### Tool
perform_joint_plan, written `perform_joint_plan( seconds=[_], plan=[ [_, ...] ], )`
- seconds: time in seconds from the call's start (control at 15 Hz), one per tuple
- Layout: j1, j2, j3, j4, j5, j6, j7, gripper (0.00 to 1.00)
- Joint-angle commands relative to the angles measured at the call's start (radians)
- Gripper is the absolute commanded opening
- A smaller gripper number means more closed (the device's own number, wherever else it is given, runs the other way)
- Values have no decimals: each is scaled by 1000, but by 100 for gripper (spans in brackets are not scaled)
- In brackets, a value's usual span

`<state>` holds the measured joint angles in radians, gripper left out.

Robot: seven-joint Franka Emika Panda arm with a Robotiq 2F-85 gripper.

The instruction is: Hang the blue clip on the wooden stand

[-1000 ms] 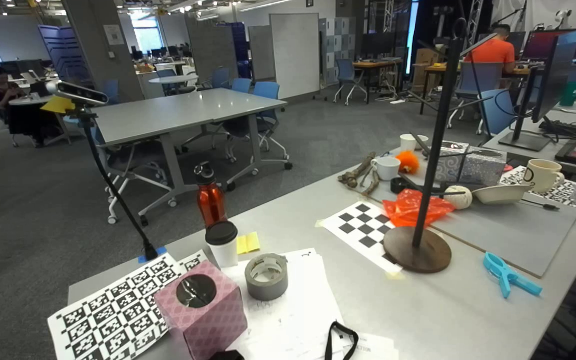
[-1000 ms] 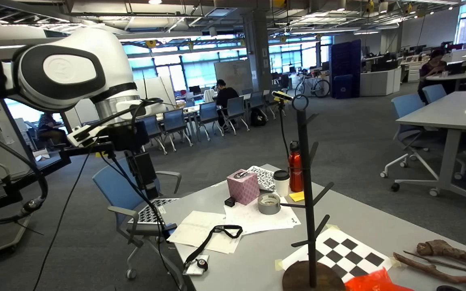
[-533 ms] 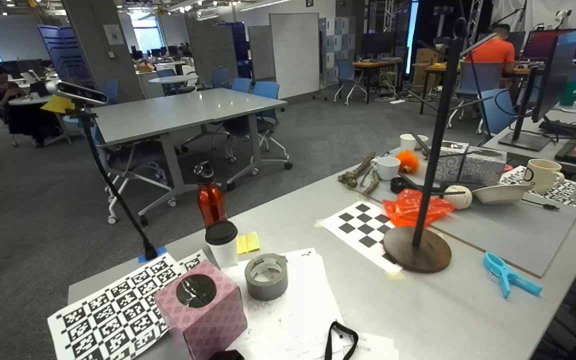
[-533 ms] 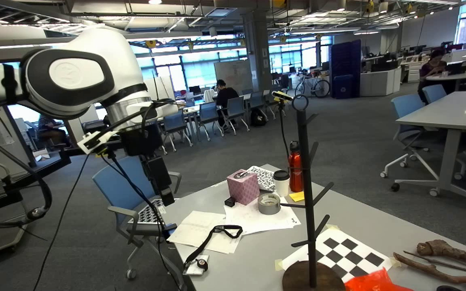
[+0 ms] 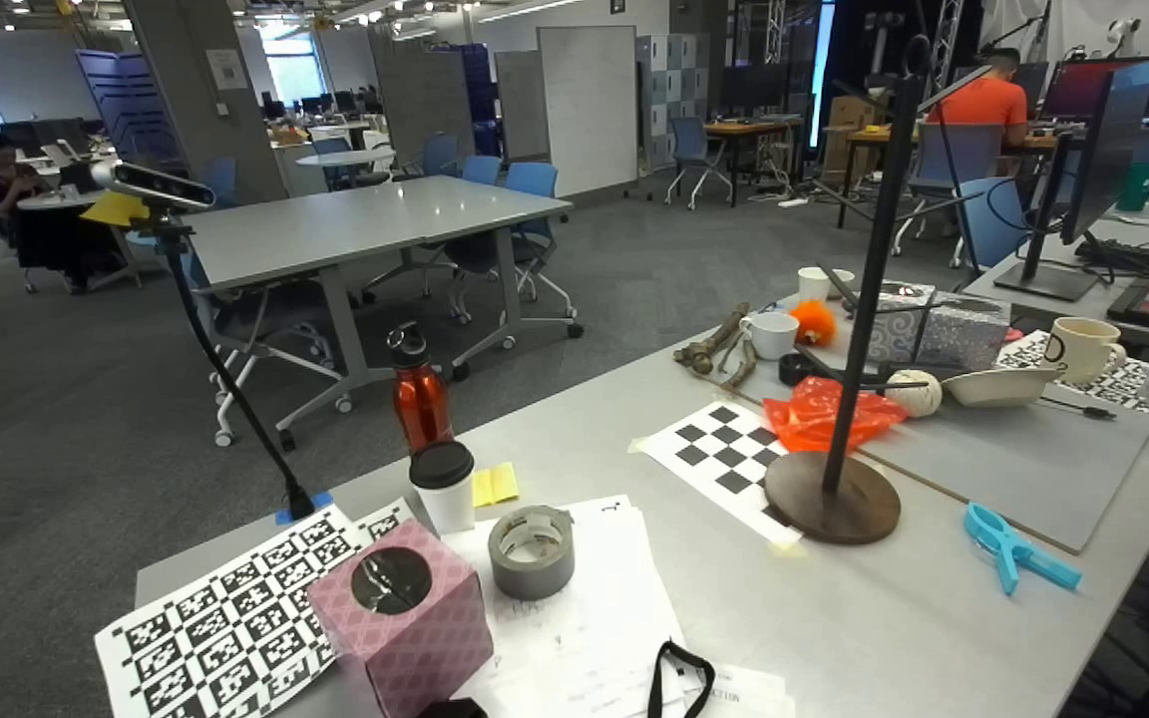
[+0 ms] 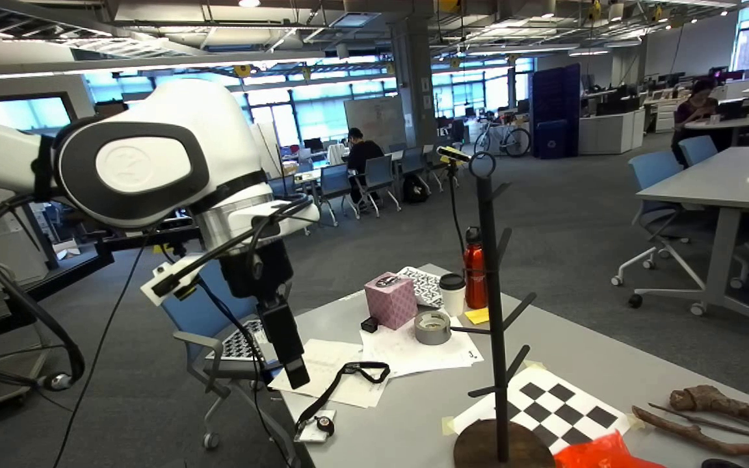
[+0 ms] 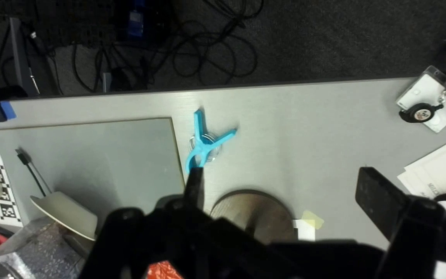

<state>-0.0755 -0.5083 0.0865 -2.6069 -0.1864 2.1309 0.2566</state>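
blue clip: one, lying on the table, unhung; grey board just beside it at nine o'clock in the wrist view. wooden stand: one, base at the clip's five o'clock there. gripper: spread apart, holding nothing, the clip between its nine and ten o'clock. arm: lower and nearer the table than a second ago; approach, i'd say from here, with grasp and hanging both ahead.

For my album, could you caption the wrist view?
The pincer hangs open above the table, nothing in its grip: a clip lies beside a board, near a stand's base.
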Motion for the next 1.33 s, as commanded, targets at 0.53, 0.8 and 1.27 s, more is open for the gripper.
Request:
perform_joint_plan(
  seconds=[0.53, 0.8, 1.27],
  plan=[
    [-37, 54, -17, -18, -33, 25, 32, 100],
    [-55, 88, -20, -26, -51, 79, 58, 100],
    [-107, 217, -39, -23, -113, 250, 134, 100]
  ],
)
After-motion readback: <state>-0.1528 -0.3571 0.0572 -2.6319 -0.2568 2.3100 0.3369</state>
